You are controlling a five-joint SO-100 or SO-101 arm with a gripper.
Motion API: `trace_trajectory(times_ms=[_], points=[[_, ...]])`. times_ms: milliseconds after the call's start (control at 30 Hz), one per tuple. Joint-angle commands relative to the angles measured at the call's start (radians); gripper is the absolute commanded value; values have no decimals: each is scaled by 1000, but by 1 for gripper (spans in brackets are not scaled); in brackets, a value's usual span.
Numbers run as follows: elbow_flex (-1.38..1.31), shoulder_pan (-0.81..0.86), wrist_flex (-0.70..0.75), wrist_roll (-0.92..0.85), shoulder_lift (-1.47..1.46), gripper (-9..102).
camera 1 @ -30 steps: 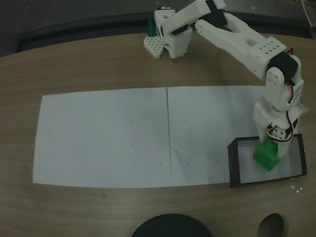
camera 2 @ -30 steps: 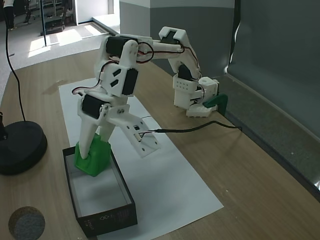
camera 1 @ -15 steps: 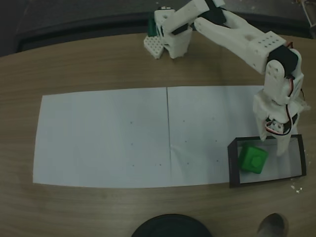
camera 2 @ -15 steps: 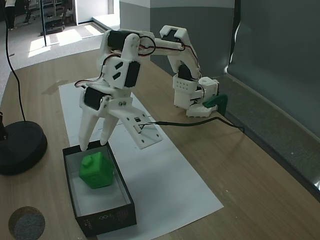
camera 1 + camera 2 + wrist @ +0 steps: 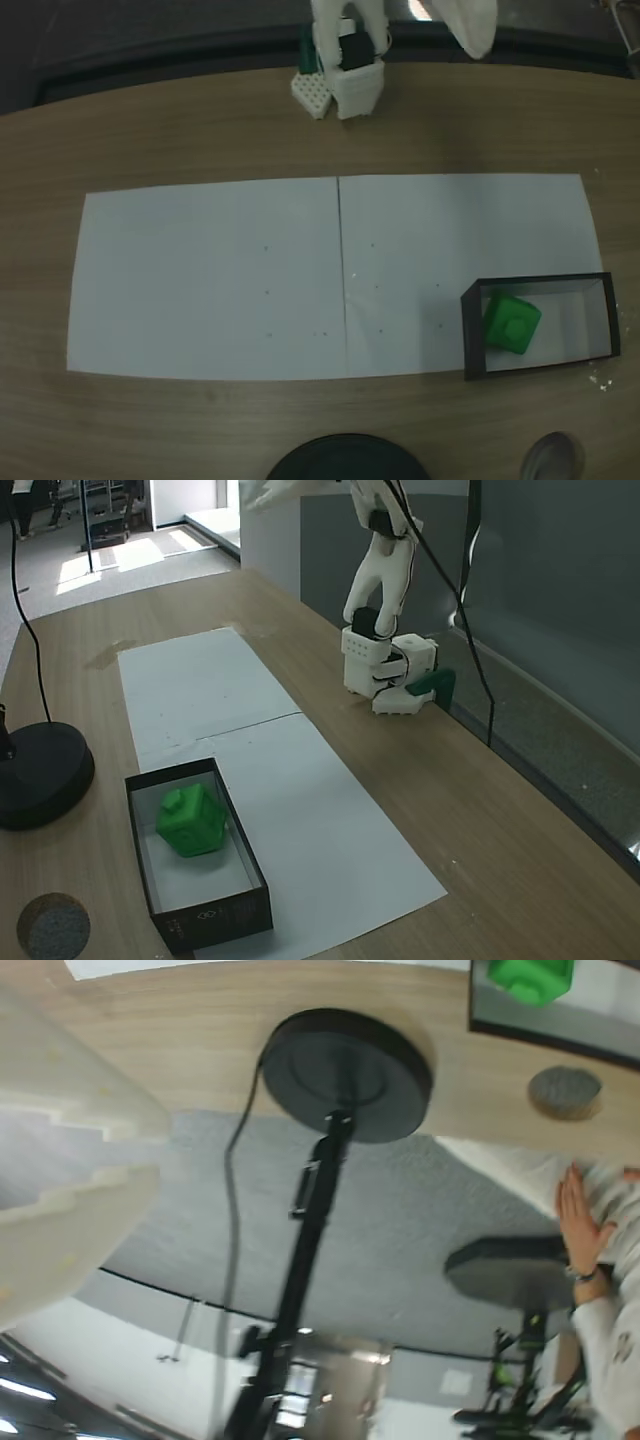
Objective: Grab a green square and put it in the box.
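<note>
The green square (image 5: 511,322) lies loose on the white floor of the box (image 5: 540,283), at its left end in this fixed view. The other fixed view shows the green square (image 5: 190,820) in the far half of the box (image 5: 200,920), slightly tilted. In the wrist view my gripper (image 5: 150,1150) enters from the left, blurred, its two white fingers apart with nothing between them. That view catches the green square (image 5: 530,975) at the top right edge. The arm is raised high over its base (image 5: 385,670), far from the box.
White paper sheets (image 5: 210,280) cover the middle of the wooden table. A black round stand base (image 5: 40,775) sits near the box, and a grey disc (image 5: 565,1092) is set in the table. A person's hand (image 5: 575,1220) shows off the table.
One second ago my gripper held the green square over the box; it let go, and the arm has since swung up and back toward its base. The square rests in the box.
</note>
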Motion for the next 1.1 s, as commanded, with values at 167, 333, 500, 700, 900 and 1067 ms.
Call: trace_trajectory(times_ms=[167, 333, 500, 700, 900, 1067], points=[[583, 232, -38, -29, 723, 0], [916, 316, -146, -37, 1015, 0], [1210, 459, -285, -38, 1221, 0], [1476, 463, -413, -38, 1282, 0], [1720, 397, -574, -38, 1278, 0], [1968, 385, -710, -37, 1284, 0]])
